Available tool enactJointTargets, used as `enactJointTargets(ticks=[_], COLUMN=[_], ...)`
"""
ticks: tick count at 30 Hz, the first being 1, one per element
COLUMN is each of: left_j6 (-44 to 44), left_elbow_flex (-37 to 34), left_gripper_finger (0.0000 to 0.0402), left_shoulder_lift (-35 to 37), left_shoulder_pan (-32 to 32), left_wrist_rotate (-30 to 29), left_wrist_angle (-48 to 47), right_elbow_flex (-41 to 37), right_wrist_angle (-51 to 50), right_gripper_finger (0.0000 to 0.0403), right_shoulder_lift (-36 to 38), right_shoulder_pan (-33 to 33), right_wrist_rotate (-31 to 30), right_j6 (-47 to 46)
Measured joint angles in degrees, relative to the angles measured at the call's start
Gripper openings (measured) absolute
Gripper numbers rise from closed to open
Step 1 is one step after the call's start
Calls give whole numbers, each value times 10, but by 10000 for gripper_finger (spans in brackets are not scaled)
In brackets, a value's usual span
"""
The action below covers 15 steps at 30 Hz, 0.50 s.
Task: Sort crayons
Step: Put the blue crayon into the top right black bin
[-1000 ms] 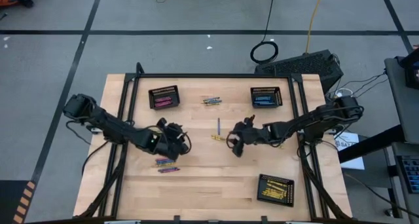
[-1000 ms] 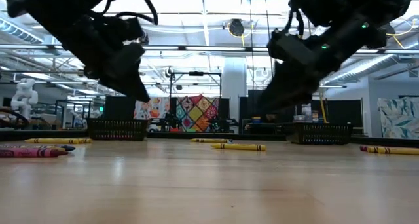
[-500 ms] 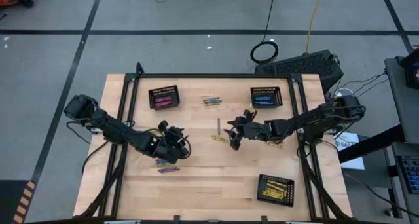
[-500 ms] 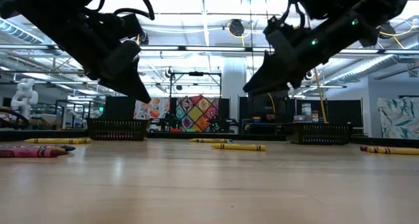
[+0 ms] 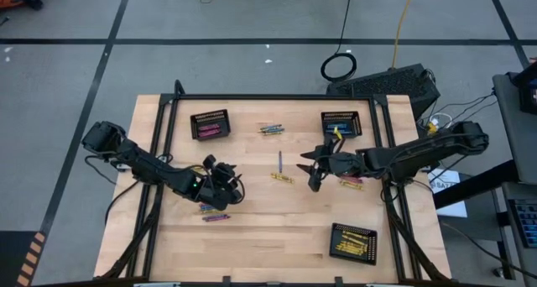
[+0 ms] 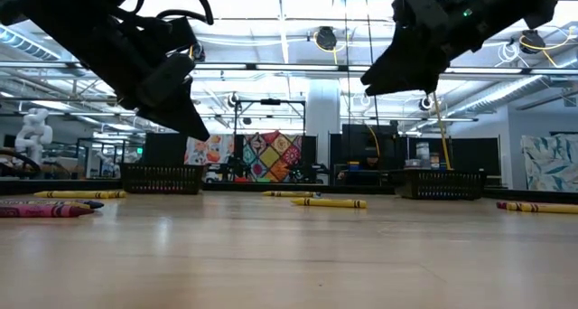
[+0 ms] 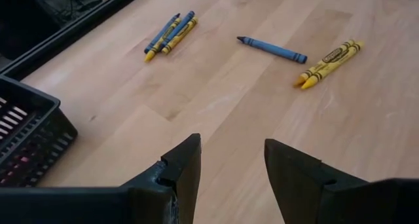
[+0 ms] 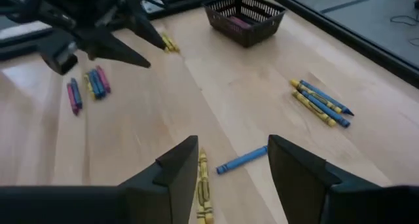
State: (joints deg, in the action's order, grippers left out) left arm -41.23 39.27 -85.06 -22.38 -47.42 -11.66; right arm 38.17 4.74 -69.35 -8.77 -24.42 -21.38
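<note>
3 mesh baskets [image 5: 209, 124] are sitting on the table [image 5: 268, 228], with roughly 4 little clumps of loose crayons [image 5: 270, 129] lying around them.

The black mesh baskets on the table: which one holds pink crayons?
The far-left basket, nearest the left arm's side; pink crayons show inside, while the others hold blue or yellow.

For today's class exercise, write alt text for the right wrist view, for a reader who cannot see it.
Two open dark fingers frame a wooden table scattered with crayons: a blue one beside a yellow pair just ahead, and a blue-and-yellow cluster farther off. Beyond, the left gripper hangs over pink and blue crayons, near a black mesh basket.
</note>
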Motion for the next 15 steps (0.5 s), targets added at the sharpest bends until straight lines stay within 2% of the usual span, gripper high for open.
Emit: enactJointTargets(ticks=[5, 11, 15], left_j6=[1, 1, 1], left_elbow_flex=[0, 0, 0], left_gripper_finger=[173, 173, 173], left_shoulder_lift=[0, 0, 0], left_shoulder_pan=[0, 0, 0], left_wrist_rotate=[0, 0, 0], left_wrist_angle=[8, 9, 8], right_elbow_flex=[0, 0, 0], right_wrist_angle=[38, 125, 140], right_gripper_finger=[169, 169, 169], right_shoulder_lift=[-33, -112, -151], right_shoulder_pan=[-1, -1, -1], right_wrist_rotate=[-10, -6, 50], right_j6=[-18, -19, 10])
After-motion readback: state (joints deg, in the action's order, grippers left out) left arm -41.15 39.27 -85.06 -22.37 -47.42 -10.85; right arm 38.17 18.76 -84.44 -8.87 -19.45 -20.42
